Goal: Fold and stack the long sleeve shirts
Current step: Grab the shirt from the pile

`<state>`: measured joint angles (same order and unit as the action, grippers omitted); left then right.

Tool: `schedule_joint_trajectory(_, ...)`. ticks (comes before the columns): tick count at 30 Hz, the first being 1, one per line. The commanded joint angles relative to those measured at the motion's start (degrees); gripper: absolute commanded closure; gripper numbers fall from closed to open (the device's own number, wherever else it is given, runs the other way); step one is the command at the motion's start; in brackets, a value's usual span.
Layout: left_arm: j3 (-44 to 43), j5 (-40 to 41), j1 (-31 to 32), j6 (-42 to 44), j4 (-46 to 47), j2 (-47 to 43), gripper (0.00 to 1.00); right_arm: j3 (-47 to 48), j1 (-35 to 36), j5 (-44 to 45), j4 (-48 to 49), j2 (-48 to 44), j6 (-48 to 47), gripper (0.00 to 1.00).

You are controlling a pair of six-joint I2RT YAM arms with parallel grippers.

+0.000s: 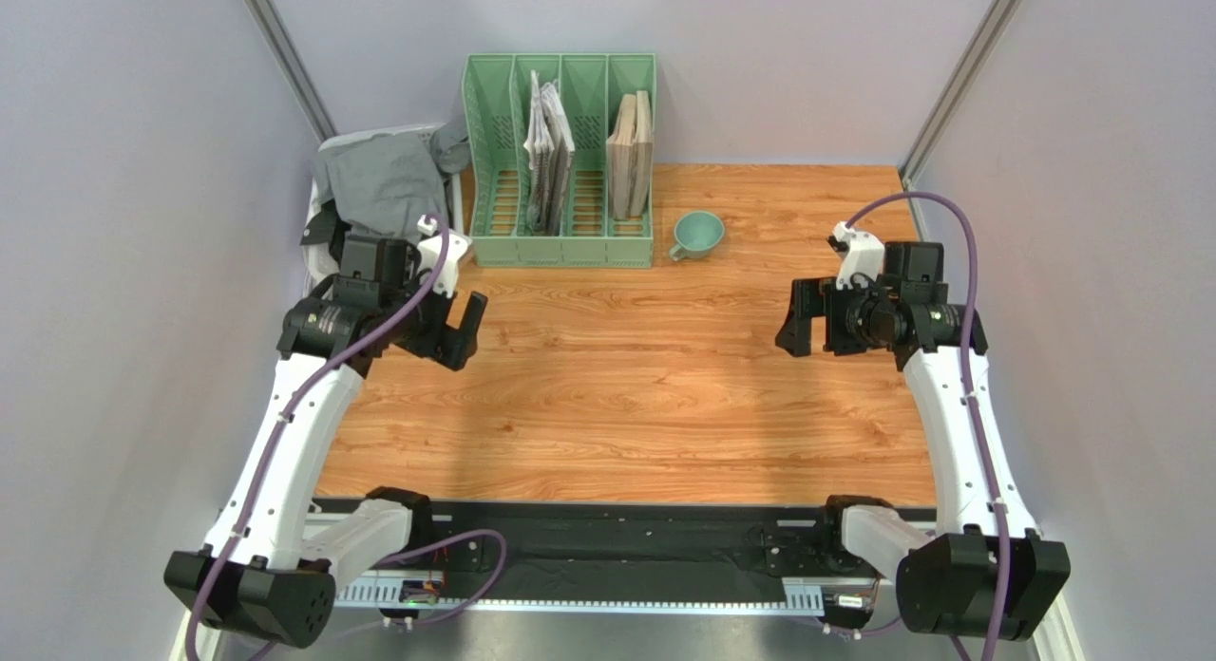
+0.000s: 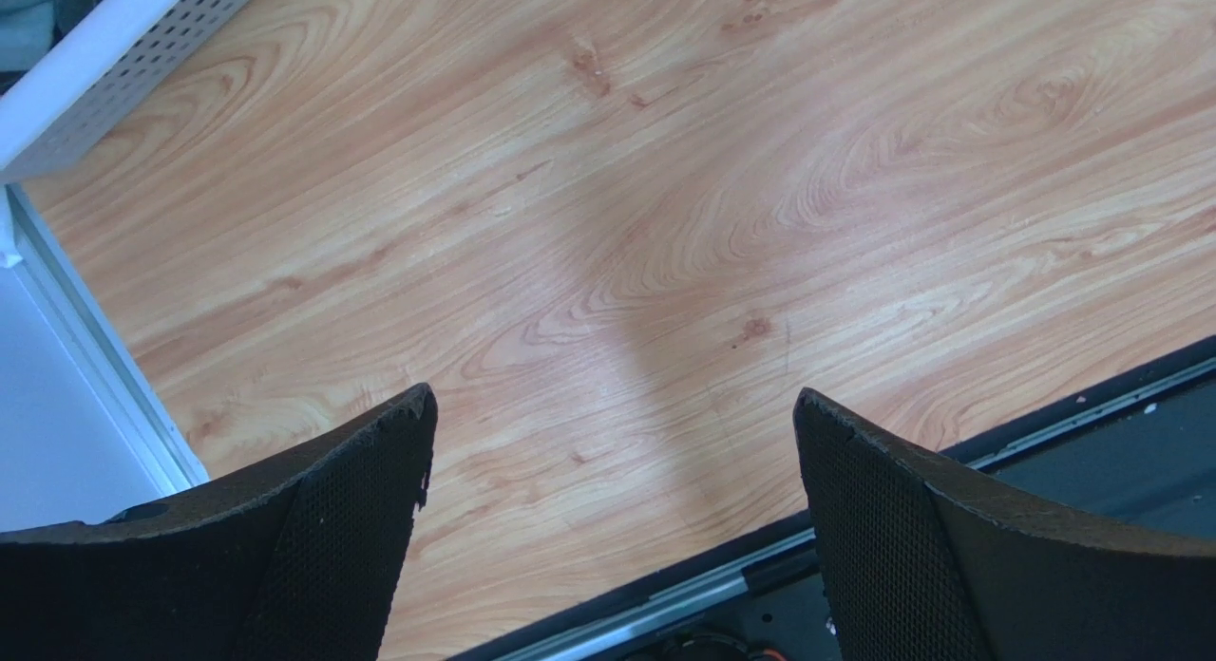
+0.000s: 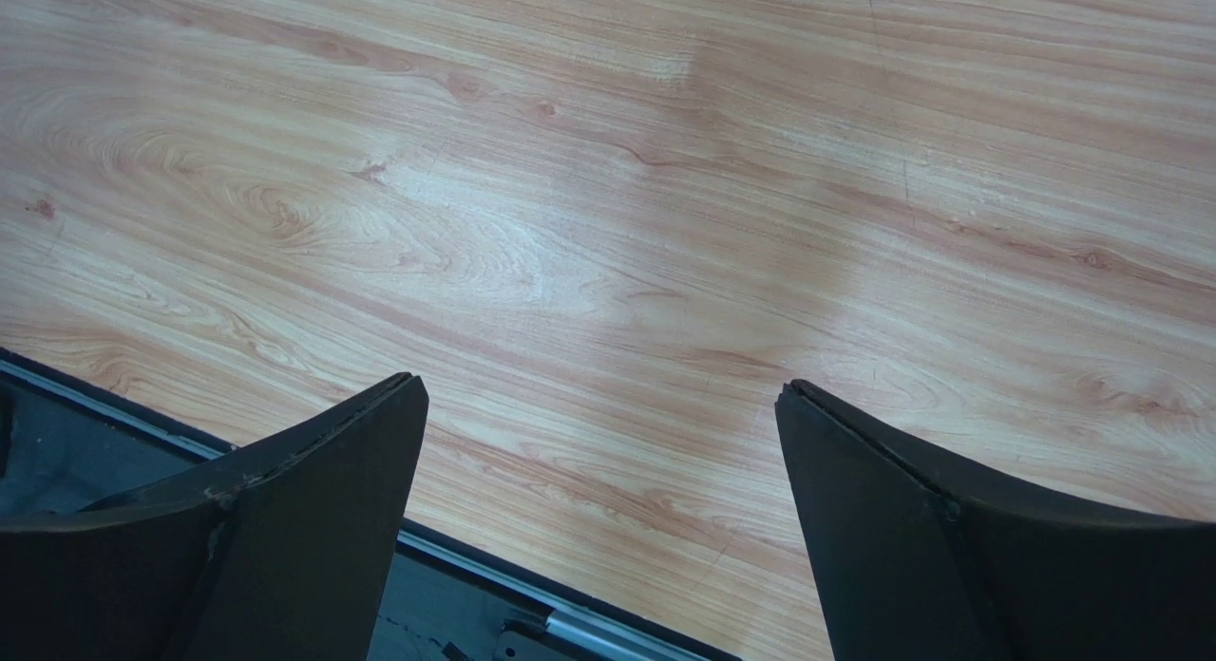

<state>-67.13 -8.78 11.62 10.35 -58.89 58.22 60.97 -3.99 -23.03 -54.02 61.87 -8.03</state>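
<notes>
Hovering above the wooden desk (image 1: 642,405), the left tool (image 1: 460,331) stands with its jaws spread wide and nothing between them. Its wrist view shows only bare wood grain in the gap between the two black fingers (image 2: 357,533), with the desk's near edge and a dark rail just below them. The right tool (image 1: 789,326) is likewise wide and empty. It faces the left tool across the middle of the desk, and the two are well apart. In its own view the fingers (image 3: 914,519) frame plain wood and the same near edge.

The grey shirt (image 1: 383,177) lies crumpled in a white basket (image 1: 313,212) beyond the left tool, farther out and to its left, at the far left corner. Neither tool touches it. A corner of that perforated basket (image 2: 129,56) shows at the upper left of the left wrist view. One fold of the shirt reaches toward the left wall of a green file rack (image 1: 560,241), which stands upright beyond the left tool and to its right. The rack holds papers (image 1: 547,148) in one middle slot and brownish folders (image 1: 631,134) in its rightmost slot. A small teal cup (image 1: 698,234) sits on the desk just right of the rack, beyond the right tool and to its left.
</notes>
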Motion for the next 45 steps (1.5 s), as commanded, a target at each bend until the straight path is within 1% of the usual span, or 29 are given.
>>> schedule_joint_trajectory(1, -6.68, -2.89, -6.22, -0.68, 0.45, 4.70, 0.01, 0.90, 0.82, 0.26, 0.32, 1.06, -0.58, 0.00)
schedule_joint_trajectory(2, -10.70, -4.13, -8.34, -0.94, 0.10, 5.93, 0.01, 1.17, 0.91, 0.26, 0.41, 1.41, -0.58, 0.00)
schedule_joint_trajectory(3, -12.91, -5.19, -10.37, -1.12, -0.08, 8.73, 0.01, 1.43, 1.00, 0.26, 0.41, 2.02, -0.58, 0.00)
schedule_joint_trajectory(4, -15.37, -7.90, -15.00, -0.86, -0.52, 10.15, 0.01, 1.69, 1.09, 0.35, 0.58, 2.38, -0.58, 0.00)
schedule_joint_trajectory(5, -20.62, -8.62, -16.78, -0.42, -0.69, 11.82, 0.01, 1.96, 1.09, 0.26, 0.67, 2.82, -0.58, 0.00)
schedule_joint_trajectory(7, -26.26, -7.15, -20.30, -0.24, -1.40, 17.53, 0.01, 2.66, 1.18, 0.00, 0.84, 3.96, -0.32, 0.00)
schedule_joint_trajectory(8, -31.86, -6.78, -21.62, -0.42, -1.66, 19.63, 0.01, 2.75, 1.18, -0.35, 1.28, 4.31, -0.14, 0.00)
schedule_joint_trajectory(9, -34.70, -6.43, -23.03, -2.07, -1.66, 23.83, 0.01, 2.84, 1.26, -0.35, 1.55, 4.66, 0.21, 0.00)
schedule_joint_trajectory(10, -37.25, -6.34, -26.00, -2.96, -1.40, 25.96, 0.01, 3.01, 1.26, -0.53, 2.07, 5.28, 0.65, 0.00)
schedule_joint_trajectory(11, -41.98, -6.60, -27.51, -4.18, -0.96, 28.07, 0.01, 3.10, 1.44, -0.79, 2.25, 5.63, 0.82, 0.00)
schedule_joint_trajectory(12, -44.20, -6.95, -28.74, -6.02, -0.18, 32.53, 0.01, 3.19, 1.53, -0.88, 2.34, 6.07, 0.91, 0.00)
schedule_joint_trajectory(13, -46.22, -8.00, -30.41, -6.22, 0.18, 34.66, 0.01, 3.45, 1.53, -0.97, 2.43, 6.77, 0.91, 0.00)
schedule_joint_trajectory(14, -49.64, -8.01, -30.60, -6.13, 0.62, 36.69, 0.01, 3.63, 1.61, -0.79, 2.43, 7.21, 1.00, 0.00)
schedule_joint_trajectory(16, -53.17, -6.79, -30.69, -5.69, 2.46, 42.05, 0.01, 3.72, 1.70, -0.71, 2.34, 7.83, 0.91, 0.00)
schedule_joint_trajectory(17, -54.15, -6.69, -30.69, -5.69, 2.90, 45.03, 0.01, 3.72, 1.70, -0.70, 2.51, 8.01, 0.91, 0.00)
schedule_joint_trajectory(21, -57.58, -7.31, -30.78, -6.22, 5.89, 51.63, 0.01, 3.63, 1.70, -0.70, 2.52, 8.80, 1.00, 0.00)
schedule_joint_trajectory(27, -60.04, -13.80, -30.34, -7.09, 7.13, 61.22, 0.01, 3.37, 1.79, -0.53, 2.95, 10.29, 1.00, 0.00)
schedule_joint_trajectory(29, -60.66, -16.44, -29.99, -7.10, 7.13, 62.89, 0.01, 3.37, 1.79, -0.44, 3.04, 10.73, 1.00, 0.00)
schedule_joint_trajectory(30, -60.22, -18.19, -29.46, -7.36, 8.61, 62.72, 0.01, 3.45, 1.79, -0.35, 2.96, 10.99, 1.00, 0.00)
schedule_joint_trajectory(31, -57.87, -18.99, -29.11, -7.45, 9.93, 62.29, 0.01, 3.45, 1.79, -0.35, 3.04, 11.08, 1.00, 0.00)
schedule_joint_trajectory(32, -56.54, -19.35, -28.59, -7.27, 12.64, 61.15, 0.01, 3.45, 1.79, -0.35, 3.13, 11.26, 1.00, 0.00)
schedule_joint_trajectory(35, -53.81, -17.51, -25.69, -6.22, 15.55, 60.00, 0.01, 3.54, 1.79, -0.35, 3.13, 11.87, 1.09, 0.00)
schedule_joint_trajectory(37, -54.15, -15.31, -24.19, -6.13, 16.00, 60.96, 0.08, 3.63, 1.79, -0.27, 3.04, 11.96, 1.00, 0.00)
schedule_joint_trajectory(38, -54.50, -15.05, -23.92, -6.22, 16.00, 61.57, 0.16, 3.63, 1.79, -0.09, 3.04, 11.96, 1.09, 0.00)
schedule_joint_trajectory(40, -56.51, -12.76, -23.57, -6.92, 15.57, 63.85, 0.23, 3.54, 1.79, -0.09, 2.87, 11.87, 1.00, 0.00)
schedule_joint_trajectory(41, -57.40, -12.41, -23.48, -6.83, 14.61, 64.65, 0.34, 3.54, 1.79, -0.09, 2.87, 11.87, 0.91, 0.00)
schedule_joint_trajectory(43, -59.60, -9.95, -23.48, -6.84, 13.64, 66.84, 0.47, 3.63, 1.79, 0.09, 2.69, 11.96, 0.74, 0.00)
schedule_joint_trajectory(44, -60.30, -10.12, -23.48, -6.40, 12.32, 67.46, 0.58, 3.63, 1.79, 0.09, 2.60, 11.96, 0.82, 0.00)
schedule_joint_trajectory(45, -61.44, -9.51, -23.48, -6.31, 11.79, 67.99, 0.64, 3.63, 1.79, 0.17, 2.78, 12.05, 0.74, 0.00)
